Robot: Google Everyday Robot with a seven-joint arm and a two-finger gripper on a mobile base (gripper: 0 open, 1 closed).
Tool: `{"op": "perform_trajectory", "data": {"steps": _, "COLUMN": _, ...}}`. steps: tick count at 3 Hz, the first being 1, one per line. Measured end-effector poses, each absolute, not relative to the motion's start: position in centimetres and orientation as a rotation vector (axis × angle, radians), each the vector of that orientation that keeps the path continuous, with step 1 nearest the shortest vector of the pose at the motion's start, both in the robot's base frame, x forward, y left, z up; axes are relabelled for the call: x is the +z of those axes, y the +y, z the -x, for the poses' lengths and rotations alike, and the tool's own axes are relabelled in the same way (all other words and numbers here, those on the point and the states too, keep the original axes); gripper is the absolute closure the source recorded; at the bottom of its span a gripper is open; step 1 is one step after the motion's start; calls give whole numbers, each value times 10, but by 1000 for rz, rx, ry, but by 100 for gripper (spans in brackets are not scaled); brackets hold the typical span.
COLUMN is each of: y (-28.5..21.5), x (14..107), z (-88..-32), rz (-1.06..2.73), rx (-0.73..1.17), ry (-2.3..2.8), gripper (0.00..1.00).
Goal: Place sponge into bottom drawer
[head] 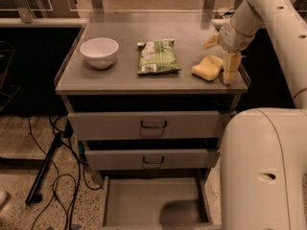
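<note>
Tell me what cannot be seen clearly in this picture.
Camera view:
Bottom drawer: front cut off by the picture's lower edge; right corner hidden by the robot's white body.
Sponge: right end hidden by the gripper at the right edge of the cabinet top.
Green packet: print too small.
</note>
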State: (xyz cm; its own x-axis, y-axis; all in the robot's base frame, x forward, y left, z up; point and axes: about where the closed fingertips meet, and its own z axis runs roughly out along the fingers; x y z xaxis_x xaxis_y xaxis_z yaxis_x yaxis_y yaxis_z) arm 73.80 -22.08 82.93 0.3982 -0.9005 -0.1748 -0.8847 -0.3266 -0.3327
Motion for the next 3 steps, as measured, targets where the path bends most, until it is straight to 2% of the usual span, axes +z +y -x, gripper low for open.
{"op": "perform_trajectory", "data": {"steps": 3, "y": -221, "x": 829, "z": -738, "rz": 2288, "rx": -58, "ry": 1540, "gripper": 96}}
